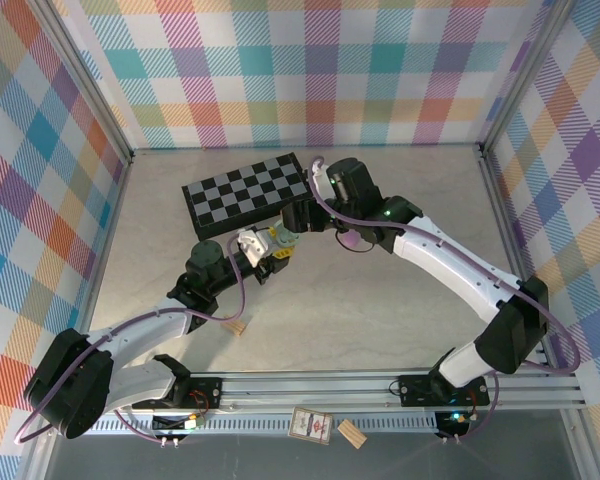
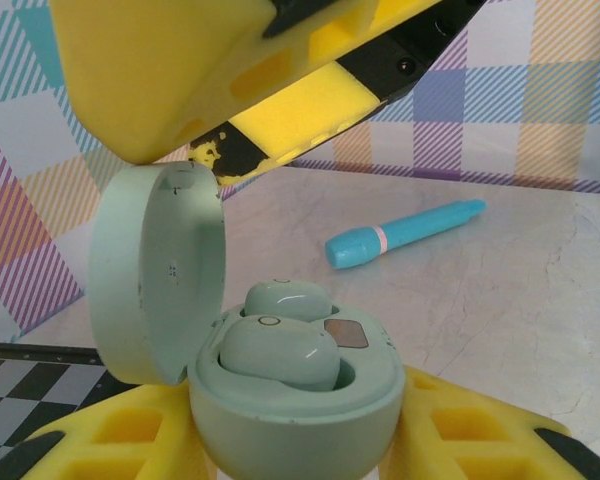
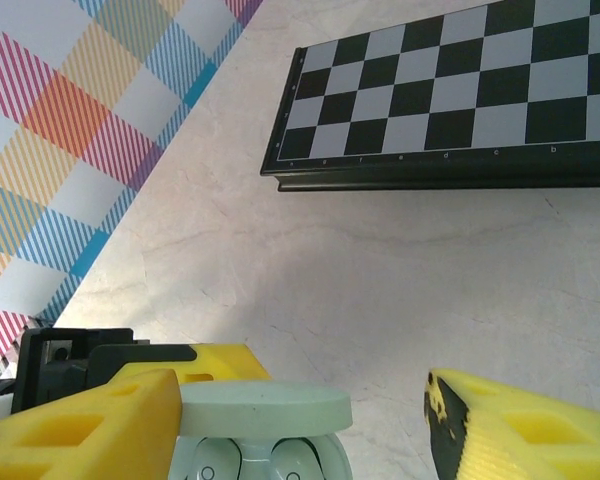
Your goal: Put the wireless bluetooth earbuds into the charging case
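Observation:
My left gripper (image 2: 295,455) is shut on a mint-green charging case (image 2: 300,415), its yellow fingers (image 2: 110,440) pressing both sides of the body. The round lid (image 2: 155,270) stands open to the left. Two mint earbuds (image 2: 280,350) sit side by side in the case's wells. My right gripper (image 3: 300,430) hovers just above, open, with the lid (image 3: 265,408) edge-on between its fingers (image 3: 90,420) and close against the left one. In the top view both grippers meet at the case (image 1: 250,243) mid-table.
A black-and-grey chessboard (image 1: 245,190) lies just behind the grippers. A teal pen (image 2: 405,232) rests on the marble beyond the case. A small tan wooden block (image 1: 238,326) sits near the left arm. Something purple (image 1: 352,240) peeks from under the right arm.

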Robot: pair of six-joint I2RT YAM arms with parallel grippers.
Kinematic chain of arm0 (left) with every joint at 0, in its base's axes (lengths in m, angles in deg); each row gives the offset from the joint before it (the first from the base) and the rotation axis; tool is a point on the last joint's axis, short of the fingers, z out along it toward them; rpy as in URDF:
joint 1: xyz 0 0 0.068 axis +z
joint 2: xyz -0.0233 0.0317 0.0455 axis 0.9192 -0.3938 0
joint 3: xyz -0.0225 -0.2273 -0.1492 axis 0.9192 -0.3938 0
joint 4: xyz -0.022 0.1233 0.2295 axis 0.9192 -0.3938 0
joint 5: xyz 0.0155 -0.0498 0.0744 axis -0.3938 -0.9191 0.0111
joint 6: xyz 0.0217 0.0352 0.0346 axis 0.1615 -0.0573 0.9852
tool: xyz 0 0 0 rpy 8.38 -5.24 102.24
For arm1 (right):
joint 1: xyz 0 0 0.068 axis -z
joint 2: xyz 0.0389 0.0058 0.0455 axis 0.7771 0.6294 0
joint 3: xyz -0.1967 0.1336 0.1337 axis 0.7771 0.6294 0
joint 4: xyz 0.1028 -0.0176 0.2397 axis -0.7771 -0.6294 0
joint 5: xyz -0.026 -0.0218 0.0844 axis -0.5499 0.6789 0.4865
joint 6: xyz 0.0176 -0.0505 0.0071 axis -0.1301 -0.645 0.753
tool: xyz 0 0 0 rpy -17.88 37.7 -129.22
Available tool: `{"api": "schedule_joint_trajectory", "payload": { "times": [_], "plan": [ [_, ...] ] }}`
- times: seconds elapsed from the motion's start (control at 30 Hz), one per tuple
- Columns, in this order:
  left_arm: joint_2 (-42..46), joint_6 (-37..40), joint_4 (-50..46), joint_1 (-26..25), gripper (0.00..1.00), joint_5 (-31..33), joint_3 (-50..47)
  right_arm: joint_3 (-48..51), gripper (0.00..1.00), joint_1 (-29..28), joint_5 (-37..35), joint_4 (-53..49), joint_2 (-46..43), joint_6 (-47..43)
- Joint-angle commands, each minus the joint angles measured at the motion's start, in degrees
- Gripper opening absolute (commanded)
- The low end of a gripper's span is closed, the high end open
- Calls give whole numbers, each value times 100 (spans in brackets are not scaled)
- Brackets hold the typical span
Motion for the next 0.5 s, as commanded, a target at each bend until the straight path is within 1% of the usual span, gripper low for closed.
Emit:
{"api": "schedule_joint_trajectory", "payload": {
  "times": [0.0, 0.3, 0.47],
  "plan": [
    [152, 40, 219, -34, 39, 5, 35, -2, 66, 27, 177, -121, -41, -5],
    [147, -73, 359, -33, 38, 184, 28, 361, 68, 23, 258, -352, -473, -127],
    [141, -89, 385, -34, 39, 146, 28, 416, 69, 27, 240, -316, -680, -131]
  ]
}}
